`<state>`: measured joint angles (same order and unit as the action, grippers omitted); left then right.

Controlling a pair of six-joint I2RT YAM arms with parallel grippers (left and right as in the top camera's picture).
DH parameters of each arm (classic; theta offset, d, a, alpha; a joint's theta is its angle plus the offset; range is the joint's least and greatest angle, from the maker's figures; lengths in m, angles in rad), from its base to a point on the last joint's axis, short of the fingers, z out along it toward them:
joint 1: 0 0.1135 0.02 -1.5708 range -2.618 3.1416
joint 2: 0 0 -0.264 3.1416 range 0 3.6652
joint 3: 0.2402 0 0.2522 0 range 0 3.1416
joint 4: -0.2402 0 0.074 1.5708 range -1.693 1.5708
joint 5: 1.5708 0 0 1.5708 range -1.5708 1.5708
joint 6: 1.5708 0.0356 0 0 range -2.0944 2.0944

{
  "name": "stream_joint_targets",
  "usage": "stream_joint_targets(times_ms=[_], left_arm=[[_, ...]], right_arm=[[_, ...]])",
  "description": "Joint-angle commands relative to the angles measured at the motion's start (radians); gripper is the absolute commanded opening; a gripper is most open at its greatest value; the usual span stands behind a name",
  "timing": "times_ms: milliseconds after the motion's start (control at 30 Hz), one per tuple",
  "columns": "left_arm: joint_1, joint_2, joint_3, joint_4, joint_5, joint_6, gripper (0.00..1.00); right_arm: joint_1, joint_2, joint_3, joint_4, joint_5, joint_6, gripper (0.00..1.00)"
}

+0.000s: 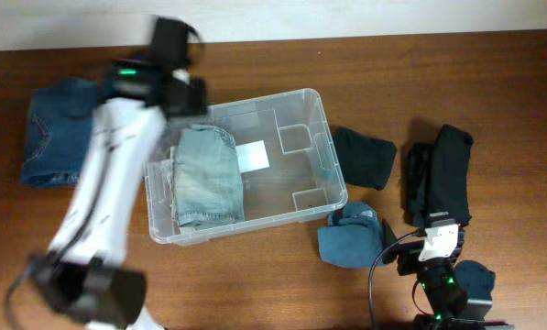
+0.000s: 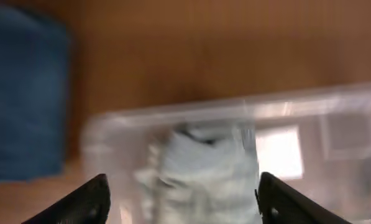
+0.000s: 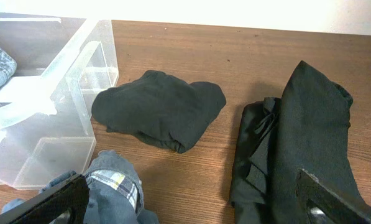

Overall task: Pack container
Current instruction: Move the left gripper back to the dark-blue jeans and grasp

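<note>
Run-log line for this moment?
left gripper open by container left end | right gripper open by black clothes | light jeans inside | dark jeans outside

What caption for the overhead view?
Left arm over a clear bin with light jeans inside; dark jeans lie to its left, black clothes to its right.

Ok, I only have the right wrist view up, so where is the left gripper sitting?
Observer: The left gripper is open and empty, above the far left part of the container, over a folded light denim piece lying inside.
Operator: And is there anything on the bin's left side that I can't see?
Observer: Yes, folded dark blue jeans lie on the table just left of the container, outside it.
</note>
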<state>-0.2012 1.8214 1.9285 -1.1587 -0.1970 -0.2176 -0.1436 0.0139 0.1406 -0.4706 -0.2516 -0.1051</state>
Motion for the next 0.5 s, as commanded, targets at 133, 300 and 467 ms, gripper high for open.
stream_joint_targets(times_ms=[133,300,467], left_arm=[[0.533,-0.06,0.047,-0.039,0.103,0.011,0.96],[0.789,0.059,0.047,-0.031,0.341,0.117,0.97],[1.003,0.268,0.047,-0.023,0.511,0.2,0.98]], right_arm=[[-0.007,-0.008,-0.006,-0.004,0.002,0.006,0.98],[-0.007,-0.008,-0.006,-0.004,0.002,0.006,0.98],[-0.007,-0.008,-0.006,-0.004,0.002,0.006,0.98]])
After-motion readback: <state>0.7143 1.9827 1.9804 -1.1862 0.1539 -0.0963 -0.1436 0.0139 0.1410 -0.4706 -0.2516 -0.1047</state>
